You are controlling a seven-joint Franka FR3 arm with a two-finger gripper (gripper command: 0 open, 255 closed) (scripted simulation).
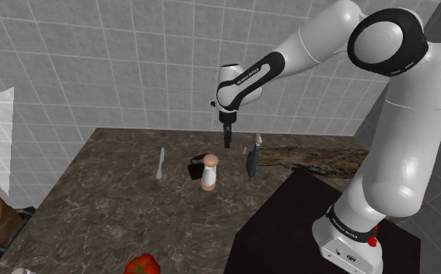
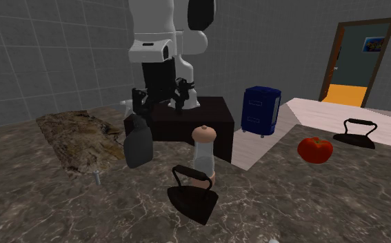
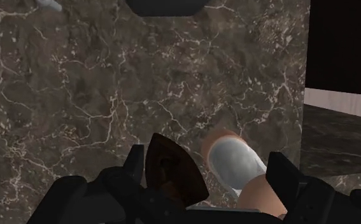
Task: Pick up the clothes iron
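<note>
The iron (image 2: 192,195) is dark and sits flat on its sole on the marbled table (image 1: 94,202), with the pointed nose aimed away from the robot and a loop handle arching over the top. My guess is it's heavy for its size, totally rigid and pretty slick on the body, so the sloped sides are a bad place to pinch. I'd go across the handle, near the middle, so it doesn't swing nose-down once lifted.

The catch is a mill (image 2: 205,153) standing right up against it, on the robot's side of it and to the right of it in the shoulder view. It's tall and narrow, so probably easy to knock over.

The jaws hang above the pair, wide open with nothing in them. From the wrist view, the iron's nose sits by one finger (image 3: 134,164) and the mill's cap is in the gap, so the lineup looks a bit off to me.

Further out there's a dark spray bottle, a pale knife (image 1: 161,163) and a tomato (image 1: 142,265).
</note>
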